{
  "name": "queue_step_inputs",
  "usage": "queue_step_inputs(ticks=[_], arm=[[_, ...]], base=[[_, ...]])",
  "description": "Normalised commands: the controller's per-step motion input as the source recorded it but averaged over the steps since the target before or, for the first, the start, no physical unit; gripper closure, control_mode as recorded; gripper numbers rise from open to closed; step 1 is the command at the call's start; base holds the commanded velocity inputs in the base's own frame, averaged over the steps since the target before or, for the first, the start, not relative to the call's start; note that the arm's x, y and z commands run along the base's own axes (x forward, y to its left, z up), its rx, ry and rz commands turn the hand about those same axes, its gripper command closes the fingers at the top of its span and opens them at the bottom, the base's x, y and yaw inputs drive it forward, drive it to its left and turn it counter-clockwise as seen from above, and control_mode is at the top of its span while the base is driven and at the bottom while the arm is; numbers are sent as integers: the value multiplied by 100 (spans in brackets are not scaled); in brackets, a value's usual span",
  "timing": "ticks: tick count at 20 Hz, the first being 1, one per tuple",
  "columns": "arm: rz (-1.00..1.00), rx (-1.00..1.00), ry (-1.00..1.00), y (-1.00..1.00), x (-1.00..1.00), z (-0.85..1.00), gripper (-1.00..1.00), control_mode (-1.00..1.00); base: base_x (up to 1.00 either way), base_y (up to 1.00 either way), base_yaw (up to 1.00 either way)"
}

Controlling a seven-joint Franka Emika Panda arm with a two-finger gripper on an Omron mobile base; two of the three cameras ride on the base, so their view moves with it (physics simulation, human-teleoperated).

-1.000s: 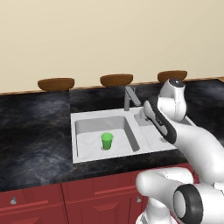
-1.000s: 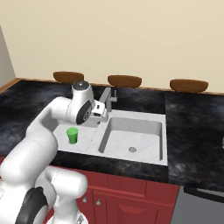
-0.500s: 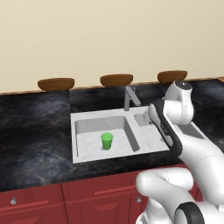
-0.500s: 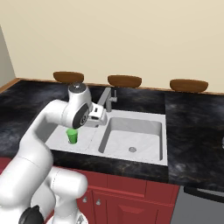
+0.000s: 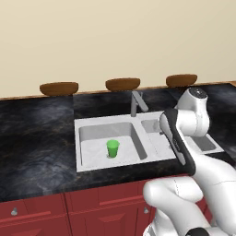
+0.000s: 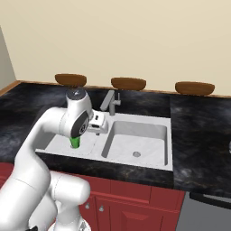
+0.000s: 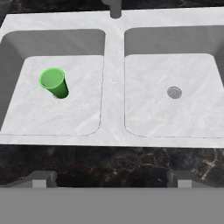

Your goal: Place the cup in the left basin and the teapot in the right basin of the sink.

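Swinging rightward since a second ago, the white arm (image 5: 184, 138) now reaches over the sink's divider, while the cup (image 5: 112, 148) has stayed put; the green cup stands upright on the floor of the left basin (image 5: 94, 152), well apart from every wall; in the hand view it sits in that bowl's upper left part, mouth open to the camera; the right basin (image 7: 170, 94) lies beside it across a marble ridge, with a round drain (image 7: 174, 92) near its middle; the gripper (image 7: 111, 180) hangs above the sink's (image 6: 135, 135) front rim, its two dark fingertips (image 7: 41, 178) spread wide with nothing between them; a grey faucet (image 6: 110, 102) rises at the back; black stone counter (image 5: 37, 147) surrounds the sink; three brown chair backs line the wall; red cabinets (image 6: 135, 203) run below.
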Motion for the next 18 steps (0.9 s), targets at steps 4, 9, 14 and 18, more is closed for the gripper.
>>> queue_step_inputs(ticks=[4,9,14,18], arm=[[0,0,0,0,-33,0,-100,-100],[0,0,0,0,-27,0,-100,-100],[0,0,0,0,-18,0,-100,-100],[0,0,0,0,-9,0,-100,-100]], base=[[0,0,0],[0,0,0],[0,0,0],[0,0,0]])
